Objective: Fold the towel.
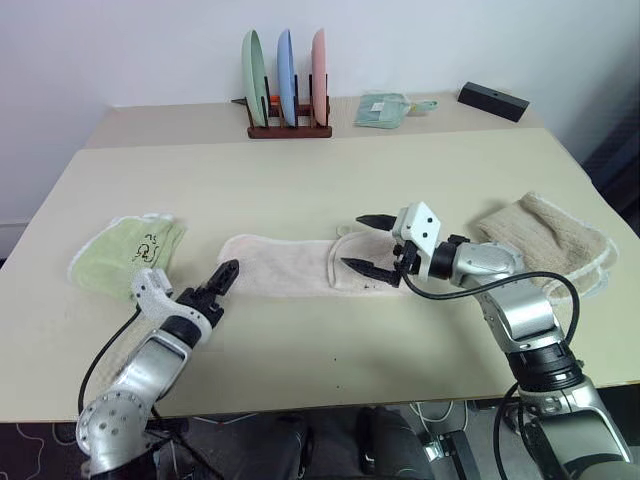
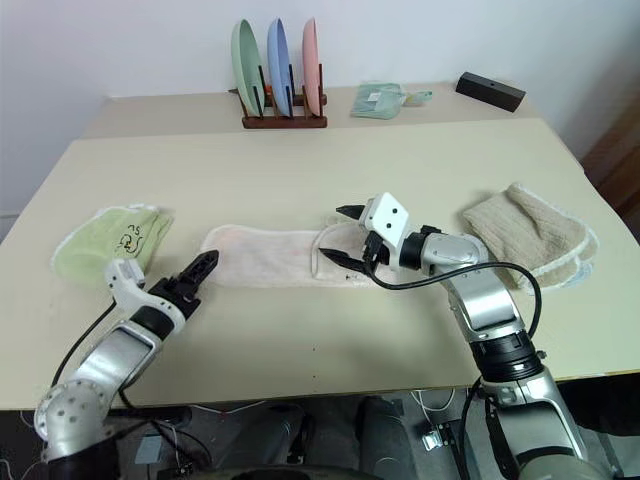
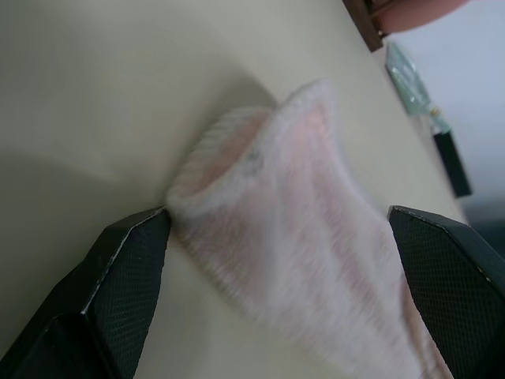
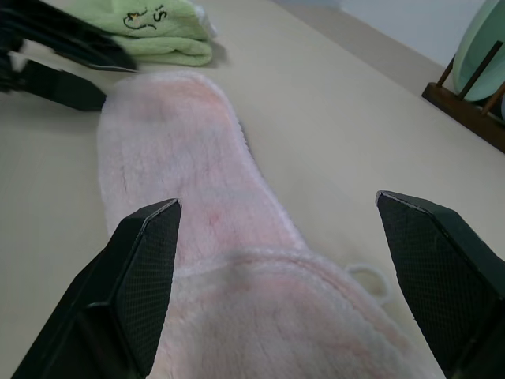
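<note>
Right wrist view — green towel [image 4: 162, 28] beyond pink towel [image 4: 189, 197].

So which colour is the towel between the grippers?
Pale pink towel, clearest in the right wrist view.

towel [image 1: 285, 265] mid-table, right end folded over | second towel [image 1: 130, 252] to its left | third [image 1: 545, 235] to its right | plate rack [image 1: 288, 125] behind, on the same table
</note>
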`<state>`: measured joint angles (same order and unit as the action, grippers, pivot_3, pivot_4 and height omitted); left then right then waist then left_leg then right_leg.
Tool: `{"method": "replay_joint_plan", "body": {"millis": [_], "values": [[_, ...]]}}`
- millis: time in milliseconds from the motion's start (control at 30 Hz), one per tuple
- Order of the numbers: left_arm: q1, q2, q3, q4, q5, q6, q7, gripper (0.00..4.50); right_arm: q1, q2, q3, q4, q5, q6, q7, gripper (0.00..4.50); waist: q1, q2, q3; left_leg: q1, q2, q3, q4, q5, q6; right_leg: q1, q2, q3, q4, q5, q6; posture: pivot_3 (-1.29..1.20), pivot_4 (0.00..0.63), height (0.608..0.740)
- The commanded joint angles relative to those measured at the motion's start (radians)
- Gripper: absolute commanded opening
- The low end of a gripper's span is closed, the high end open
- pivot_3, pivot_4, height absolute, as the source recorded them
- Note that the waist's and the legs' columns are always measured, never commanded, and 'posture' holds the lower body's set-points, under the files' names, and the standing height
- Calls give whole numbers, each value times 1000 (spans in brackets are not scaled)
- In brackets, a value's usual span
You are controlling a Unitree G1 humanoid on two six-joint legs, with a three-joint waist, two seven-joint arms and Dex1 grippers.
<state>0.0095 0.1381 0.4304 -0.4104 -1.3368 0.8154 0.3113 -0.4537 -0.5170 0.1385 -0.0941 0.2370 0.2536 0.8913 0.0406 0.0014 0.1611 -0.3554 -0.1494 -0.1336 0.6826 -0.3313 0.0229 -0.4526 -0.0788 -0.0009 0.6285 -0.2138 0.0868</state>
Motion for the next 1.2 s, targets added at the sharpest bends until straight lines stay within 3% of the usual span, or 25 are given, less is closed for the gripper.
{"method": "replay_joint_plan", "body": {"millis": [33,100,333,367,467,667,767,867,967,1200], "values": [[-47,-1,4,44,-55,-29,73,4255,10,2,-4,-40,-7,-26,-7,4049,0,0,0,0,0,0,0,0,0,0,0,0,0,0,0,0,150,740],[-65,-4,-1,60,-60,-45,86,3771,20,-1,-7,-52,-7,-23,-11,4058,1,0,0,0,0,0,0,0,0,0,0,0,0,0,0,0,150,740],[-66,18,-21,49,-26,-84,60,223,52,-15,-18,-91,-12,-9,-26,4058,0,0,0,0,0,0,0,0,0,0,0,0,0,0,0,0,150,740],[-67,26,-20,33,9,-108,36,96,58,-19,-19,-95,-14,-7,-28,4058,1,0,0,0,0,0,0,0,0,0,0,0,0,0,0,0,150,740],[-59,77,-33,-16,94,-143,-46,96,78,-30,-26,-110,-18,1,-39,4058,0,0,0,0,0,0,0,0,-1,0,0,0,0,0,0,0,150,740],[-51,283,-13,-74,219,-174,-262,96,125,-69,-62,-104,-17,9,-55,4058,1,0,0,0,0,0,0,0,-1,0,0,0,0,0,0,0,150,740],[-113,412,-110,-94,307,-145,-389,96,116,-73,-67,-60,-26,-11,-55,4058,2,0,0,0,0,0,0,0,-1,0,0,0,0,0,0,0,150,740],[-242,486,-332,-75,473,-119,-492,96,102,-68,-65,-12,-33,-31,-52,4058,6,0,0,0,0,0,0,0,-1,1,0,0,-1,0,0,0,150,740],[-407,466,-562,-43,623,-124,-594,96,101,-63,-63,23,-47,-46,-67,4058,1,0,0,0,-1,0,0,0,-1,2,0,0,-2,0,0,0,150,740],[-586,328,-785,72,751,-76,-725,96,128,-78,-83,67,-93,-66,-118,4058,-9,0,0,-2,0,0,-2,0,-1,-3,1,0,0,0,0,0,150,740]]}}
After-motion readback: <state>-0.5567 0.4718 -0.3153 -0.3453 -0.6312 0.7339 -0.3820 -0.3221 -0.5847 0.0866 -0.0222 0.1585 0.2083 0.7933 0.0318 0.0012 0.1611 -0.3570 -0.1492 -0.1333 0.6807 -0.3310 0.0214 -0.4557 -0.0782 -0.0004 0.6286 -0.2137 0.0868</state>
